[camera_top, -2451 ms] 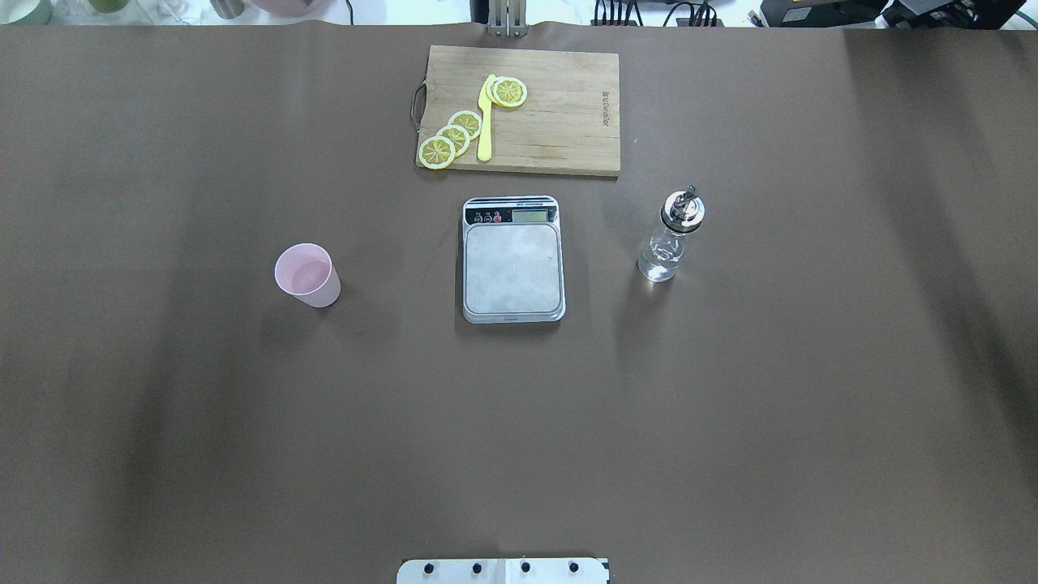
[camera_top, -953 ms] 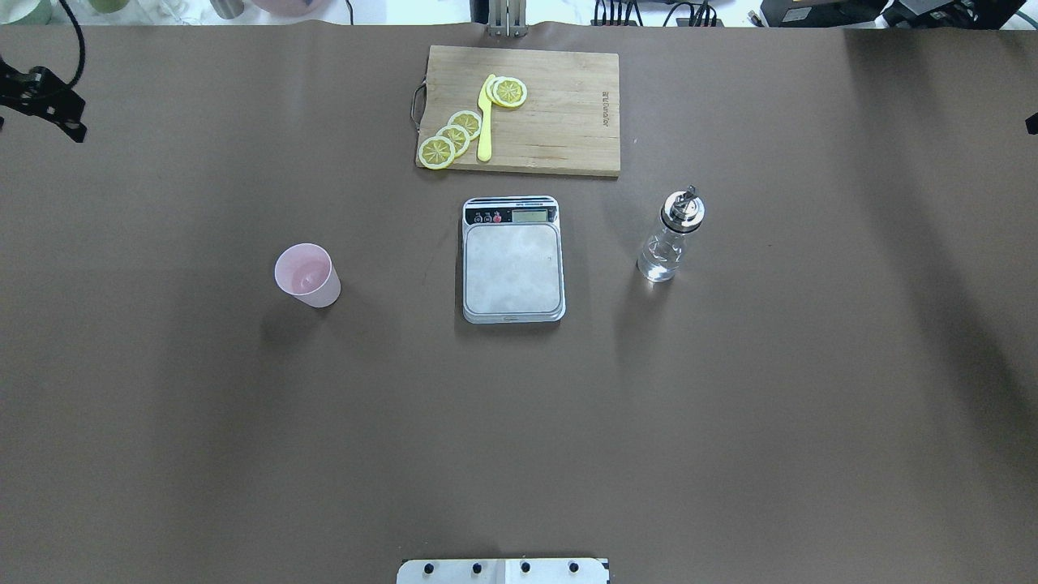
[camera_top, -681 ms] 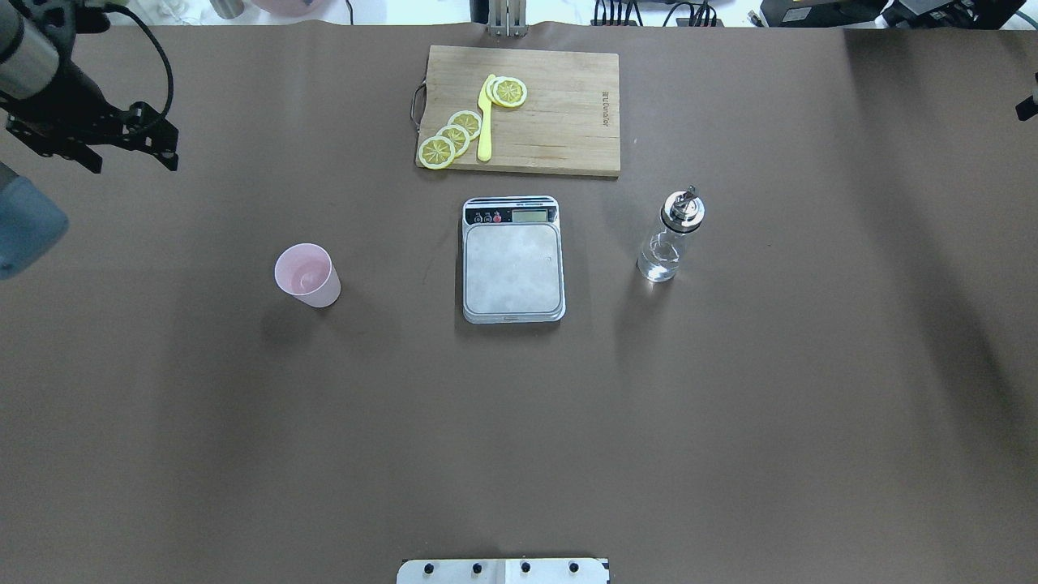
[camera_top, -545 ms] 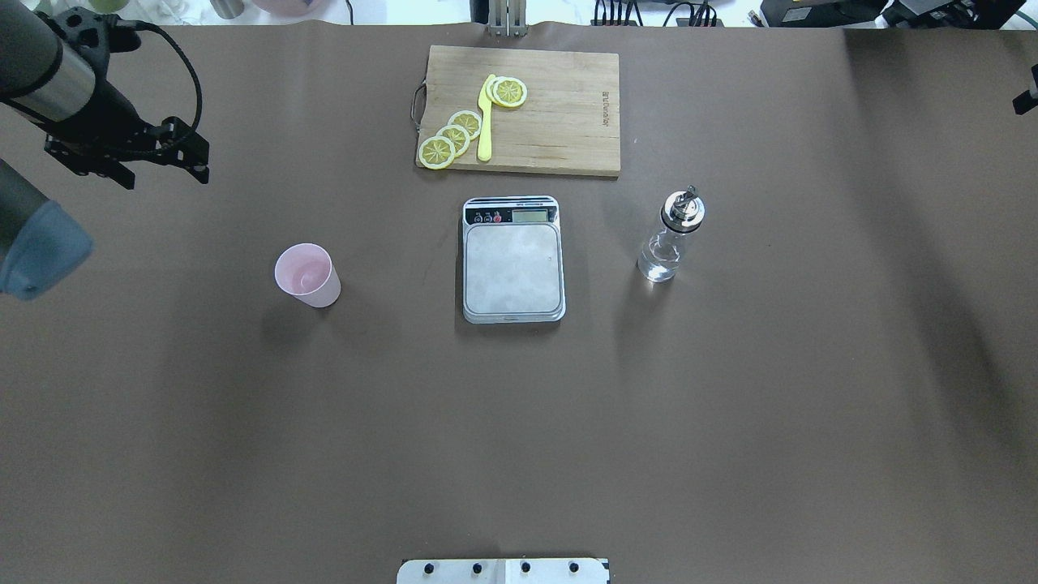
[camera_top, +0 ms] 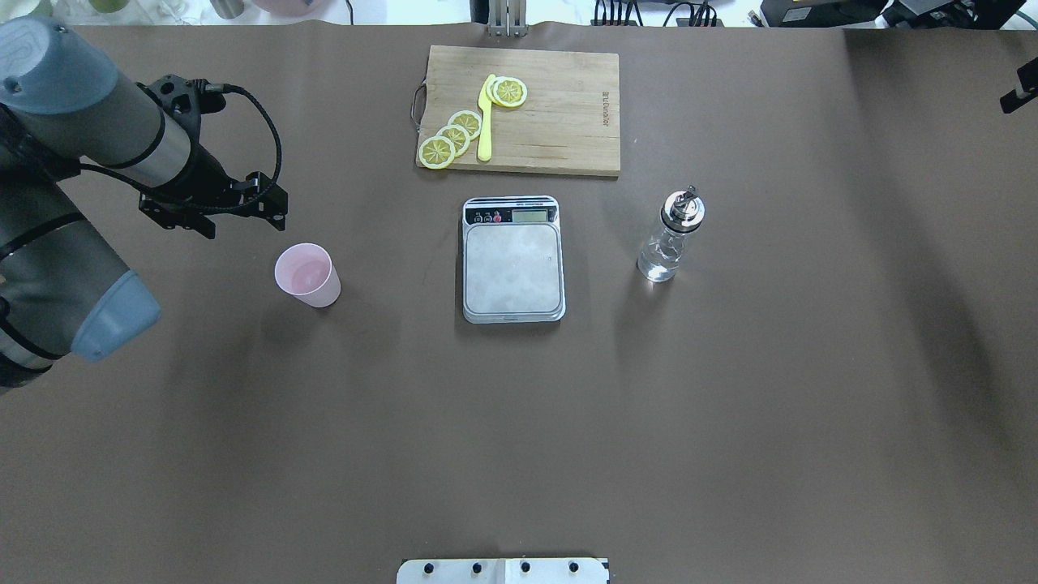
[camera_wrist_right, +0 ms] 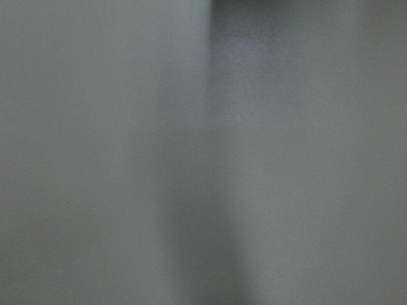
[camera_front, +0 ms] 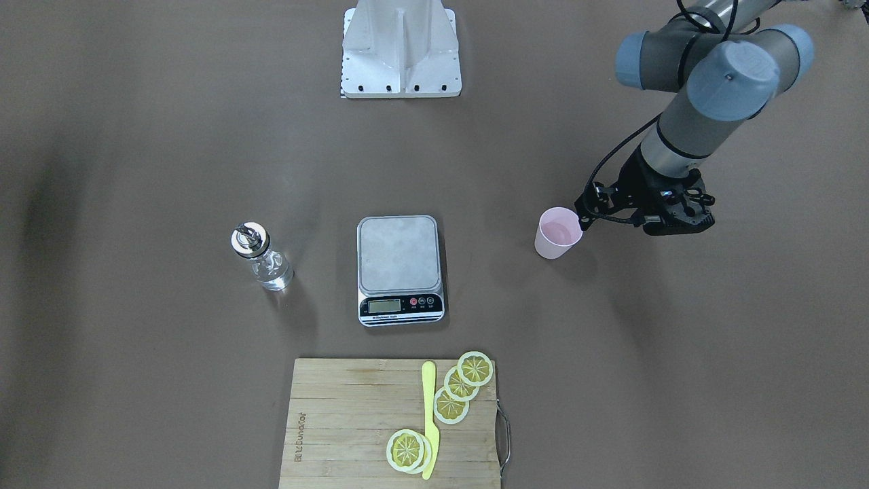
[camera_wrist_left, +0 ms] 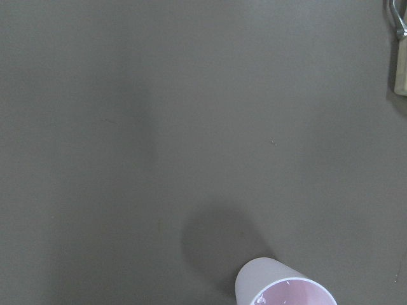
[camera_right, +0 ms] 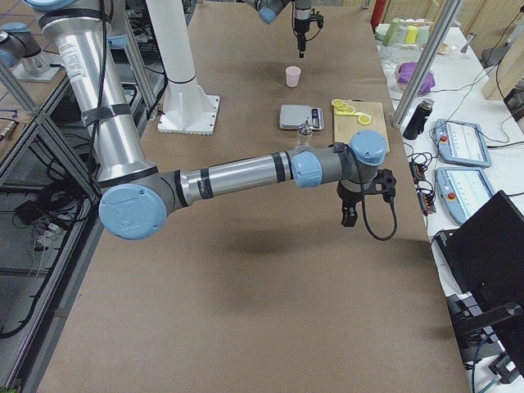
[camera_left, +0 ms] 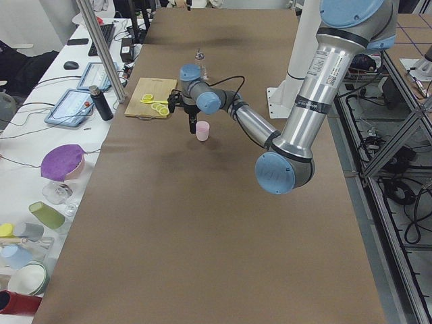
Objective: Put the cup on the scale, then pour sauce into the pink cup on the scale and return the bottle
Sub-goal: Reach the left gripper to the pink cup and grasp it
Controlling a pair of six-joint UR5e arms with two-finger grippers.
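The pale pink cup [camera_top: 306, 276] [camera_front: 559, 233] stands upright on the brown table, left of the scale [camera_top: 512, 268] [camera_front: 399, 261], whose steel platform is bare. The glass bottle [camera_top: 669, 239] [camera_front: 261, 261], with a chrome pourer and clear sauce inside, stands on the scale's other side. My left gripper [camera_top: 235, 212] [camera_front: 645, 216] hangs open above the table, just beyond and outside the cup and not touching it. The left wrist view shows the cup [camera_wrist_left: 286, 289] at its bottom edge. Only a sliver of my right gripper [camera_top: 1020, 88] shows at the table's right edge; its jaws cannot be judged.
A wooden cutting board [camera_top: 559, 122] with lemon slices [camera_top: 454, 134] and a yellow knife [camera_top: 485, 122] lies behind the scale. The robot's base plate [camera_front: 400, 47] sits at the near edge. Bowls, cups and tablets line the far side table [camera_left: 67, 135].
My left arm has come in from the left edge and swept right and nearer, ending beside the cup. A bit of the right gripper has appeared at the right edge. Cup, scale and bottle have not moved.
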